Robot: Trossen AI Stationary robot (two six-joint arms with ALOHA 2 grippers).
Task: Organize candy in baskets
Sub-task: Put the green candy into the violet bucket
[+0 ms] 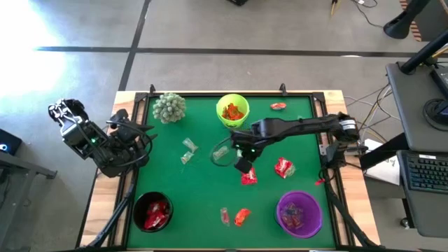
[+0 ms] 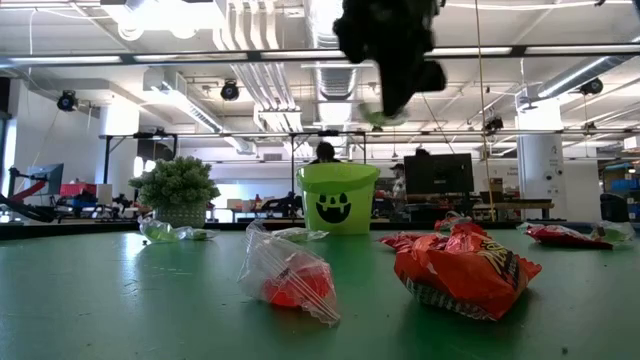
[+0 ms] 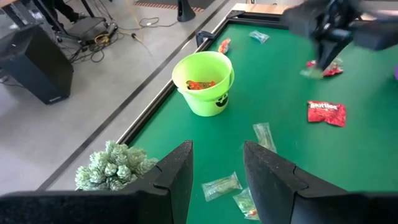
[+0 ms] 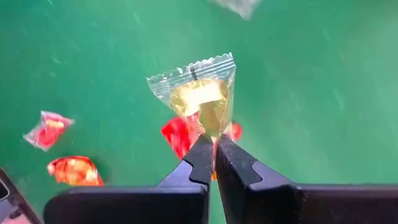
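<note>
My right gripper [image 4: 213,146] hangs high over the middle of the green table [image 1: 203,189], shut on a clear-wrapped, pale yellow-green candy [image 4: 198,93]. The low view shows that gripper [image 2: 392,95] well above the table. The lime green basket [image 1: 232,110] stands at the far middle with orange candy inside. A black basket [image 1: 152,211] with red candy is near left, and a purple basket [image 1: 299,213] is near right. Loose red candy [image 1: 283,166], orange candy [image 1: 242,217] and clear candy [image 1: 187,151] lie on the table. My left gripper [image 3: 217,177] waits open over the left edge. My right gripper pinches one end of the candy's clear wrapper [image 4: 210,132] between its two fingertips. The fingers come from above, pointing steeply down. The candy is lifted clear of the table and sticks out past the fingertips, its crimped far edge [image 4: 193,67] free.
A spiky pale-green plant [image 1: 169,106] sits at the far left of the table, near my left arm. One orange candy [image 1: 278,106] lies far right. Raised black rails edge the table. A clear-wrapped candy and an orange candy lie between the black and purple baskets.
</note>
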